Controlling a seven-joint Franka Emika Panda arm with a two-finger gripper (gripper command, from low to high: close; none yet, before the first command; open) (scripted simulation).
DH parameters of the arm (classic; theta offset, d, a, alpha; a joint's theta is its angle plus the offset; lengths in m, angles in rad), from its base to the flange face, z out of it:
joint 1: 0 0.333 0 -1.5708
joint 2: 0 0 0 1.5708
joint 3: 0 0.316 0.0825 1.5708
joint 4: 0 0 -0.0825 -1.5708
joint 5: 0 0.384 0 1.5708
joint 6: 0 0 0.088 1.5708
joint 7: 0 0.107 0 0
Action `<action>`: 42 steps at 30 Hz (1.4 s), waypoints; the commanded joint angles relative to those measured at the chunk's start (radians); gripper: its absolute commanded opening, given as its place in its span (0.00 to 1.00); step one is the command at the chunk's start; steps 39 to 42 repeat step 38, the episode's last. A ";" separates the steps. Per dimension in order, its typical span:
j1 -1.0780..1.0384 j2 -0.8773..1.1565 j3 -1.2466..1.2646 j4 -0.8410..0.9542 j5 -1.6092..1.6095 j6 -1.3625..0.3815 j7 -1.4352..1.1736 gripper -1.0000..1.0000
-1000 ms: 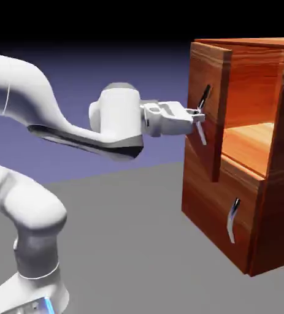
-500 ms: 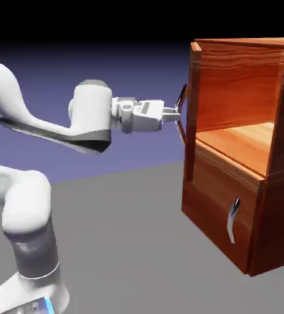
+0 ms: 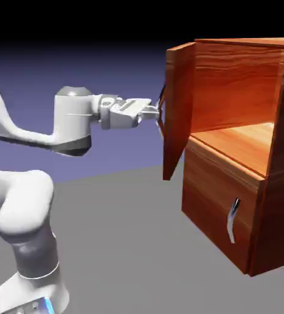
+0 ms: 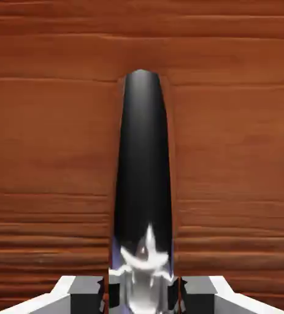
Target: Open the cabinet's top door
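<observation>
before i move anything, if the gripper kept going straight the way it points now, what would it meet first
The top door's handle, already between its fingertips; just behind that, likely the door, though the depth between them is hard to judge.

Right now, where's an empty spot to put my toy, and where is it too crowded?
The top compartment's floor looks bare between its back and side walls. There's bare ground between the robot's base and the cabinet. It's crowded where the hand grips the top door's handle.
</observation>
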 commanded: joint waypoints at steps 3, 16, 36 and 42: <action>0.052 -0.018 0.076 0.008 0.129 -0.130 -0.051 0.00; 0.038 0.050 0.476 0.264 0.540 -0.695 -0.124 0.00; -0.534 0.070 0.927 0.987 0.816 -1.361 -0.222 0.00; -0.570 0.063 0.942 1.031 0.823 -1.393 -0.231 0.00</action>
